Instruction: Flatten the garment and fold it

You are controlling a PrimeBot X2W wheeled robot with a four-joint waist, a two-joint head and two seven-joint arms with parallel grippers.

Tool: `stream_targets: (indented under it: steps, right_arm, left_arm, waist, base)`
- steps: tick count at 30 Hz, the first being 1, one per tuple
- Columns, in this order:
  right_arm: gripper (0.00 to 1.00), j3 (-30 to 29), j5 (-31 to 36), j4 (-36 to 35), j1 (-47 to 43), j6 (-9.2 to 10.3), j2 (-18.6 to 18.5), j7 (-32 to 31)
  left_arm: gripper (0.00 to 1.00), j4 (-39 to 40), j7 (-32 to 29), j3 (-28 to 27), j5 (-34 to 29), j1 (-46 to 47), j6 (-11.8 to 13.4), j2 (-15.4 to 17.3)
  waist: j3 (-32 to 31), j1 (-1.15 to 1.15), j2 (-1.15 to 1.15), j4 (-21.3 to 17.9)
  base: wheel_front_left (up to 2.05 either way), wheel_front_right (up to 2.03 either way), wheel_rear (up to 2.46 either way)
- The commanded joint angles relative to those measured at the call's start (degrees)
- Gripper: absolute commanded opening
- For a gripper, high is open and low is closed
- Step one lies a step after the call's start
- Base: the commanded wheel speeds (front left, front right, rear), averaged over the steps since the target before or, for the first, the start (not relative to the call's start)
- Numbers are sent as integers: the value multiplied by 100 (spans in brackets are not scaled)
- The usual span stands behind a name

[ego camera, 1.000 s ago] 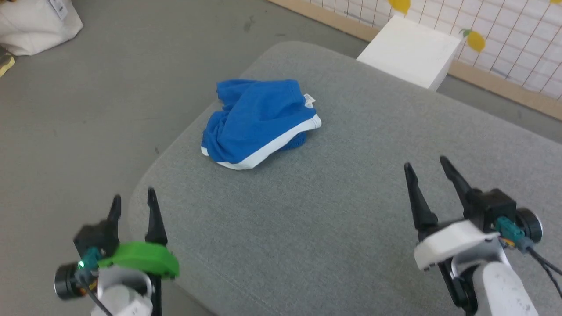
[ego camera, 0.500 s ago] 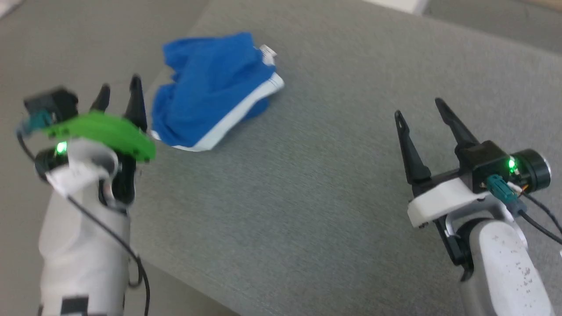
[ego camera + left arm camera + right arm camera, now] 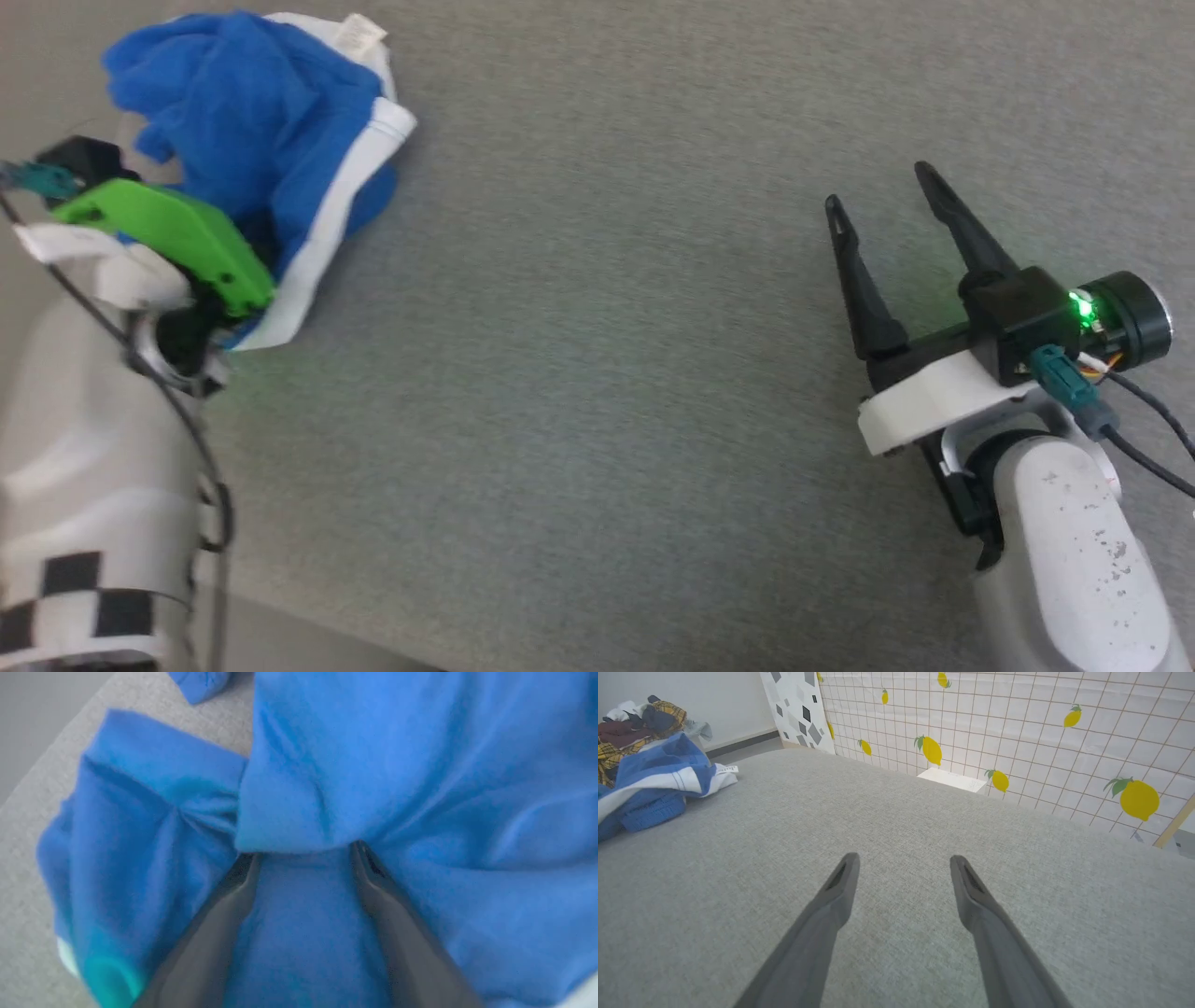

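The garment, bright blue with a white edge band and a small white label, lies bunched at the far left of the grey cushion. My left gripper is open, its two spread fingers pushed into the blue fabric, and a fold covers both tips. In the head view its green cover sits against the garment's near left side and the fingers are hidden. My right gripper stands open over bare cushion far to the right, with nothing between its fingers. The garment lies to its left.
The cushion's left edge runs close to the garment, with grey floor beyond it. A pile of mixed clothes lies behind the garment. A lemon-print grid wall and a white box stand past the cushion's far edge.
The head camera has tilted down and swung right, shifting the whole picture. My left gripper has gone forward from beside the garment into its fabric. The right gripper has moved down and across.
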State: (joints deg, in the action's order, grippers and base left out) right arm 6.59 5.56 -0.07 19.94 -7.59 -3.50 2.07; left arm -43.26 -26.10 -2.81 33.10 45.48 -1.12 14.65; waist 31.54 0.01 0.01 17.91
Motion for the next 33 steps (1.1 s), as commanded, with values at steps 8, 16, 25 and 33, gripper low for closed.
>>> stream_targets:
  steps: [8, 16, 25, 33]
  right_arm:
    - [100, -56, -212, 428, -145, 10, 48, 357]
    - [100, -46, -656, 976, -481, 10, 60, 646]
    - [100, -161, -936, 1182, -846, 10, 61, 742]
    - [100, -146, -1030, 1121, -841, 10, 62, 736]
  left_arm:
    - [0, 192, 587, 150, -298, -262, -123, 315]
    - [0, 1126, 2966, 382, -1269, -75, 51, 774]
    - [0, 2605, 3627, 1340, -1902, 246, -180, 408]
    - [0, 3013, 3485, 2341, -1788, 14, -423, -468]
  waist:
    - [-492, -1, -1, -495]
    - [-1710, -1, -1, -714]
    - [-2525, -1, -1, -1335]
    - [-2412, -1, -1, -2149]
  base:
    - [0, 0, 0]
    - [0, 0, 0]
    - [0, 0, 0]
    - [0, 0, 0]
